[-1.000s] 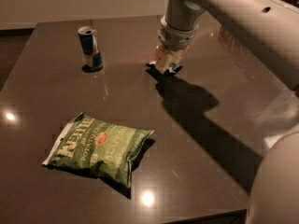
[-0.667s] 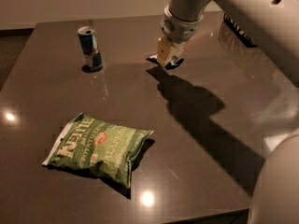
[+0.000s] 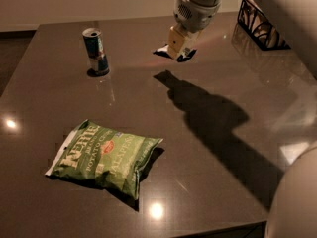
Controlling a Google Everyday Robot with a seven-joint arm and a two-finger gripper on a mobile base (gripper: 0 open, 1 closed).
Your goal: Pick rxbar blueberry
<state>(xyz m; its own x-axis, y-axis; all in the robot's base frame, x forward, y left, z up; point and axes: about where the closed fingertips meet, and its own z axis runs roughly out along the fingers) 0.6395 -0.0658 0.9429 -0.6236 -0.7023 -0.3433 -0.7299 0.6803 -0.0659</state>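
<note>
1. A single camera sits high over the near edge of the surface (image 3: 198, 197), looking down and across it towards the far wall.
2. It is at middle range: the chip bag (image 3: 105, 156) lies nearest the lens and the can (image 3: 96, 51) stands farther back on the left.
3. The end effector (image 3: 178, 47) hangs in the upper middle of the view, clamped on a snack bar (image 3: 162, 51).
4. A pale rounded robot part (image 3: 297, 197) fills the lower right corner, very close to the lens.

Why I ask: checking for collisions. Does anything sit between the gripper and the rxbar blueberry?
Nothing visible does. The gripper is closed on the rxbar blueberry itself; the can and the chip bag sit well aside.
</note>
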